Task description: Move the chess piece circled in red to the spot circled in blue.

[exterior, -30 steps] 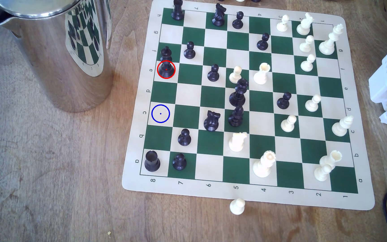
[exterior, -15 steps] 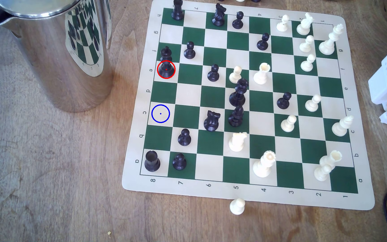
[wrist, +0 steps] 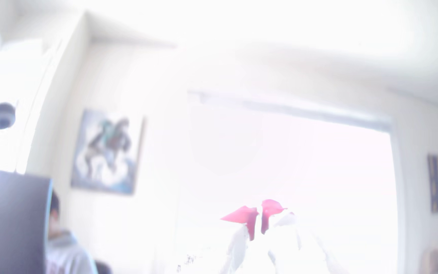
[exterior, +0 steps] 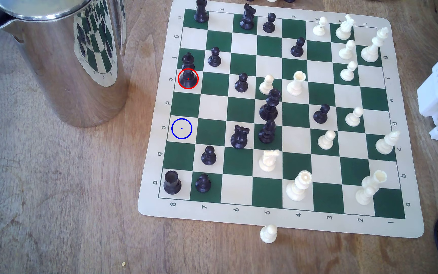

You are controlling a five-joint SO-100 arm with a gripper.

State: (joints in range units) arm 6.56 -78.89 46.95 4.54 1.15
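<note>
While the black king is sitting untouched on its red-ringed square at the board's far-left file in the exterior view, I am seeing nothing done yet. My pincer is pointing up at the room, tips nearly together, empty. The blue-ringed square is waiting two squares nearer.
</note>
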